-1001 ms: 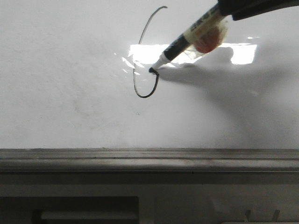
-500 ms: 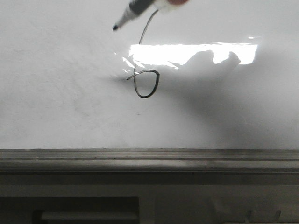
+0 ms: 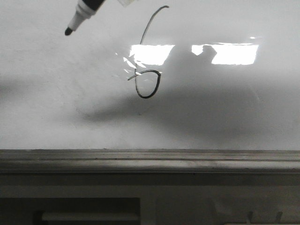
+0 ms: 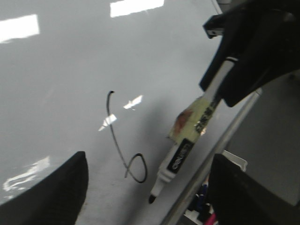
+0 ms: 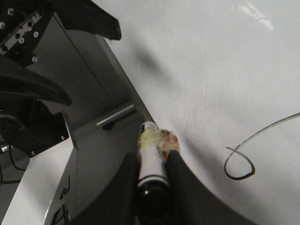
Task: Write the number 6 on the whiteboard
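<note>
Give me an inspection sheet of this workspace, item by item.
Surface: whiteboard glossy, glare patches, faint smudges; grey ledge below.
Job's things: number 6 drawn, loop closed, short tick at its side.
Clutter: nothing seen.
Pincers: right pincer shut on marker, tip off the board; left pincer open, empty.
Cables: dark cable near the robot's frame.
Surroundings: metal frame.
</note>
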`<state>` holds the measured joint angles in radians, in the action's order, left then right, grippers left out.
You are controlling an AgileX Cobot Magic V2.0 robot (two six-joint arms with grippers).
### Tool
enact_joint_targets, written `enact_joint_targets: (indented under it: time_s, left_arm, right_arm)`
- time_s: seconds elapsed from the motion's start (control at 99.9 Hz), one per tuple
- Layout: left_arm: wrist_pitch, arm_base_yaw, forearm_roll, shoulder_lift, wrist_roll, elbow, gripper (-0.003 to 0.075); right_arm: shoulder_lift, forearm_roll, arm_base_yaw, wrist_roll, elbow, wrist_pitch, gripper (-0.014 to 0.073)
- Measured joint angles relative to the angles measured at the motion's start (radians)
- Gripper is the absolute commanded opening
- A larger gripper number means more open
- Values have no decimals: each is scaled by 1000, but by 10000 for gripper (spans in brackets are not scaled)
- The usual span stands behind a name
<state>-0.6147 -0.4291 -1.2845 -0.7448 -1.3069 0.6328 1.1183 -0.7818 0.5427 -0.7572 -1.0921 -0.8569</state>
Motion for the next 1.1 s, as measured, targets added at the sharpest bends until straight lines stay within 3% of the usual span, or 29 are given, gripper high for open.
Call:
enact_joint_targets:
  time_s: [0.39, 0.69, 0.9, 1.101]
  left_arm:
    - [149, -274, -2, -251, -68, 57, 406]
    - [204, -298, -4, -293, -72, 93, 388]
    - [197, -298, 2, -293, -73, 93, 227]
    - [174, -300, 27, -295, -78, 94, -19]
  right_arm:
    - [10, 2, 0, 3, -7, -45, -45]
    - [10, 3, 0, 3, -7, -62, -45]
    - [10, 5, 0, 4, -7, -58, -45]
    - [10, 7, 0, 5, -7, -50, -33]
